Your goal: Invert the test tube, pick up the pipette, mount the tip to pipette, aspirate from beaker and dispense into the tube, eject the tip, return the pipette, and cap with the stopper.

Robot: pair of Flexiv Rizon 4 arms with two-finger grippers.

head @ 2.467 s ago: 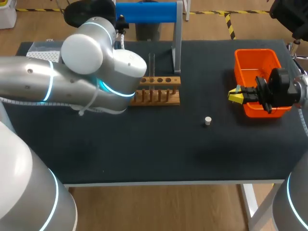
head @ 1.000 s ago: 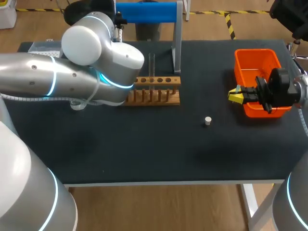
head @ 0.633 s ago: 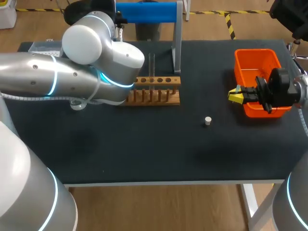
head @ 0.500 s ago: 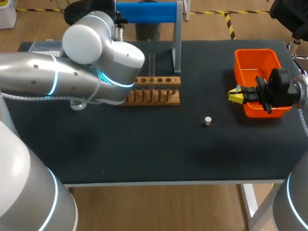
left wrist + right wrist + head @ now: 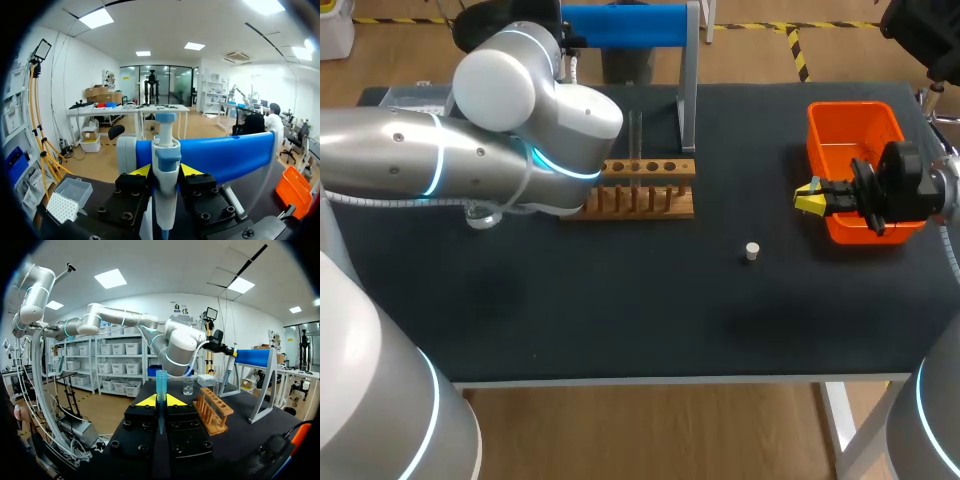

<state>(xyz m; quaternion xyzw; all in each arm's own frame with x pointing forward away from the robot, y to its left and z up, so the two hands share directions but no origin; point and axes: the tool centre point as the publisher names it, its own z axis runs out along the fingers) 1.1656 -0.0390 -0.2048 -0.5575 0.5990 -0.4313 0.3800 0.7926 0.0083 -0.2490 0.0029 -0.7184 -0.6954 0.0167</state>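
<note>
My left gripper (image 5: 166,170) is shut on the white and blue pipette (image 5: 165,200), which hangs from the blue bar of its stand (image 5: 220,156); the finger blocks press it from both sides. In the head view my left arm (image 5: 510,130) hides that gripper. My right gripper (image 5: 810,197) hovers beside the orange bin (image 5: 860,120), shut on a blue pipette tip (image 5: 160,390). A clear test tube (image 5: 635,135) stands in the wooden rack (image 5: 645,190). The white stopper (image 5: 751,251) lies on the mat. The beaker (image 5: 480,214) shows partly under my left arm.
The tip box (image 5: 67,200) sits at the table's far left corner. The stand's grey post (image 5: 687,90) rises just behind the rack. In the right wrist view the rack (image 5: 212,410) and beaker (image 5: 188,387) lie ahead of the gripper.
My left arm has shifted slightly back toward the stand, and its fingers have closed in on the pipette. The right arm has stayed still with the tip.
</note>
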